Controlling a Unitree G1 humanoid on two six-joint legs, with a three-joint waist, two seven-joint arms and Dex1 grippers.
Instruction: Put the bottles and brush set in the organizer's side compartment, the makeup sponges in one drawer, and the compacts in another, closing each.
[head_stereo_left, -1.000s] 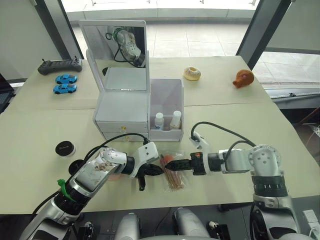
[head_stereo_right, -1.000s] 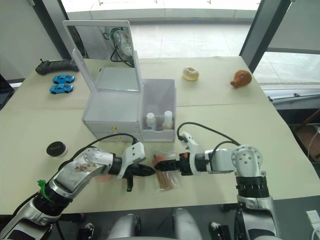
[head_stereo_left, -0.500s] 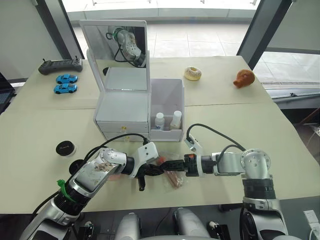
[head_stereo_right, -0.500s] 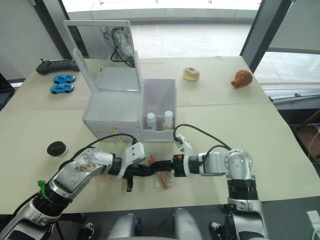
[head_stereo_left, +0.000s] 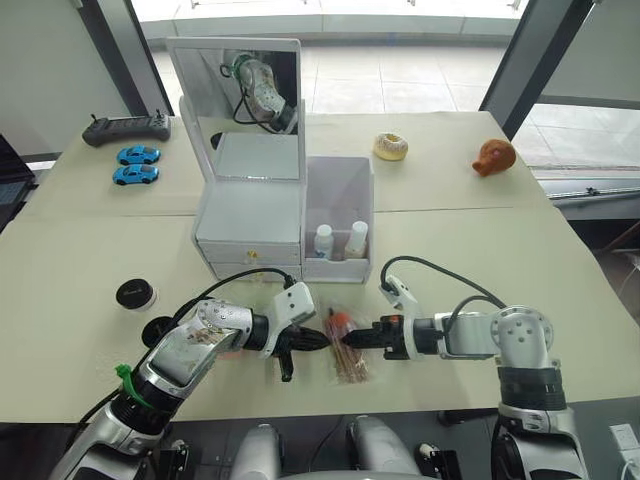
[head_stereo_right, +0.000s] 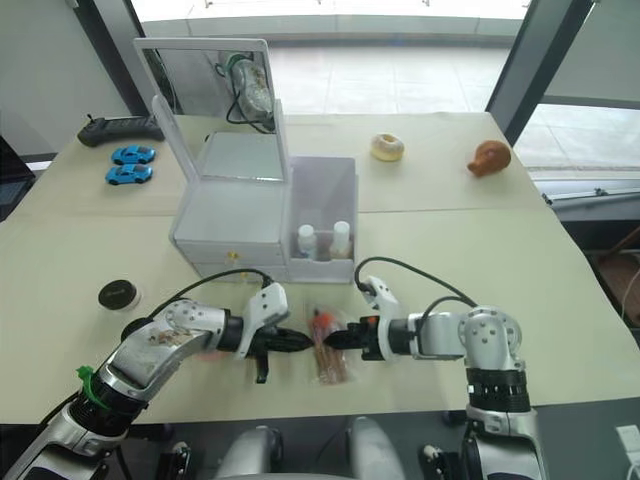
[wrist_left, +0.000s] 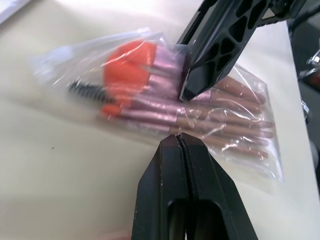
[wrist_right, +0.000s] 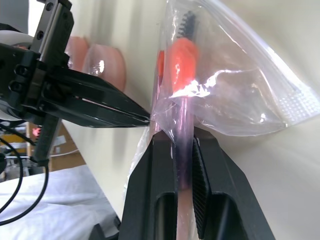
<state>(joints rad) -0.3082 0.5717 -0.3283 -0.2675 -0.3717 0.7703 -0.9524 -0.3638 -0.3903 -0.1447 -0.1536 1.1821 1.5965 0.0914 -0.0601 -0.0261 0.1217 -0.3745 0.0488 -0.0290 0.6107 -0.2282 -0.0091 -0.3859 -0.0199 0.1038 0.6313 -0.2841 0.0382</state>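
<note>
Clear plastic blurs the brush set (wrist_right: 182, 95) (right end effector (wrist_right: 182, 150) pinching it).

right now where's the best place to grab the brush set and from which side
Grip the brush set mid-packet, across the bundled handles, where the right tool already straddles it from the robot's right. It lies flat on the table, so pinch its thin edge low and level. The loose clear bag around the orange-red end would likely slip or crumple.
</note>
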